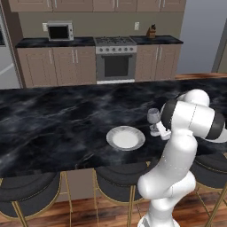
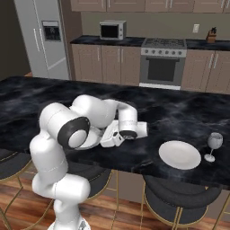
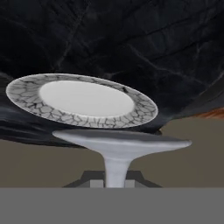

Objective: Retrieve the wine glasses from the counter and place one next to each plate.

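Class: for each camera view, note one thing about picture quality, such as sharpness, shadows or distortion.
Left base view: evenly lit, soft edges, a faint shadow around the plate. Right base view: equally flat light, the wine glass slightly blurred. Hand view: the foot of a glass looms huge and stretched, close to the lens; the plate beyond stays sharp.

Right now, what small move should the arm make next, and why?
Probably ease the wine glass down onto the island top, then open. The end effector is shut on its stem beside the plate; whether the foot already rests is unclear.
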### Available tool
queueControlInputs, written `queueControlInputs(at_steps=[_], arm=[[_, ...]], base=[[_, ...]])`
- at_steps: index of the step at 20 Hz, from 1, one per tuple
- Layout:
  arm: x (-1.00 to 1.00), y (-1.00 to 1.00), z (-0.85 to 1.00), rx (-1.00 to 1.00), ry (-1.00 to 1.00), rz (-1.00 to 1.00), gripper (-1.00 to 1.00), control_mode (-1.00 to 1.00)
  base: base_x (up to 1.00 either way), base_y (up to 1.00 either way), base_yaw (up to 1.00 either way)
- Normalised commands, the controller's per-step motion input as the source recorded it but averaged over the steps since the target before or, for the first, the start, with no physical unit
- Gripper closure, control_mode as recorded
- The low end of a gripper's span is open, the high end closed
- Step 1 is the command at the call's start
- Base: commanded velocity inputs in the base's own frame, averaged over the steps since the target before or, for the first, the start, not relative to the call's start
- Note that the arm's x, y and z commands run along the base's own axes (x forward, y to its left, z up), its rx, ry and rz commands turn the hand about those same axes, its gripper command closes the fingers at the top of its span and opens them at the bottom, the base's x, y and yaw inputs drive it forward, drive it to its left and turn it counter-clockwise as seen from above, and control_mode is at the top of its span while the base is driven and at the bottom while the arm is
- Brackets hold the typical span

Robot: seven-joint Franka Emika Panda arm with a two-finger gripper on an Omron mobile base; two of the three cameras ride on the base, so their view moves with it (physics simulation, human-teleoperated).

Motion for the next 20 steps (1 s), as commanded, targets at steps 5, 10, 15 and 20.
queueControlInputs(at_steps=[5,10,15,20], arm=[[0.22,-0.03,-0.26,-0.01,0.01,0.0,1.0,-1.0],[0.25,0.0,-0.26,-0.02,0.0,0.0,1.0,-1.0],[0.23,0.0,-0.28,-0.01,0.0,0.0,1.0,-1.0],[0.22,0.0,-0.27,-0.01,0.0,0.0,1.0,-1.0]], base=[[0.0,0.0,0.0],[0.0,0.0,0.0],[0.0,0.0,0.0],[0.0,0.0,0.0]])
